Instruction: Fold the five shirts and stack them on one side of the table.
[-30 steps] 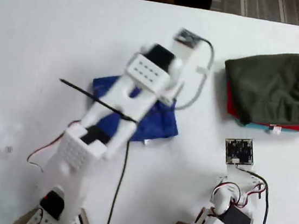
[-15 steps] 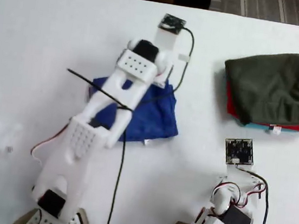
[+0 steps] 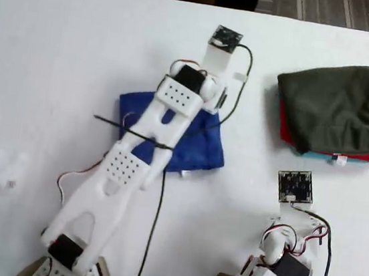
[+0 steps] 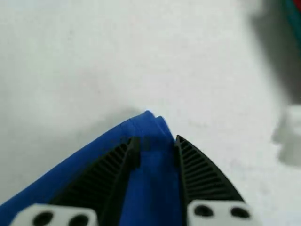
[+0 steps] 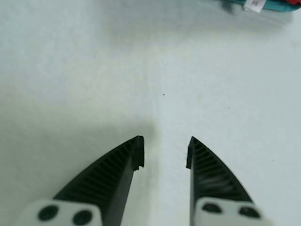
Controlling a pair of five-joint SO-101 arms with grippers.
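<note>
The left gripper [image 4: 155, 141] is open over a corner of the blue shirt [image 4: 151, 193]. The cloth fills the gap between its two black fingers [image 4: 106, 181] and peaks just past their tips. In the high view the left arm [image 3: 146, 150] lies stretched across this shirt, which sits as a small folded bundle around the middle of the white table [image 3: 61, 49]; the part under the gripper is on the bundle's side toward the right edge. The right gripper [image 5: 164, 143] hangs with its jaws apart over bare table close to the near edge, toward the right corner, with only the surface between them. Near the right edge, well apart from the blue shirt, lies a stack of folded shirts: a dark green shirt [image 3: 336, 106] on top, a red shirt [image 3: 286, 132] beneath it, and a teal shirt [image 3: 317, 155] at the bottom, the lower two showing as thin edges.
</note>
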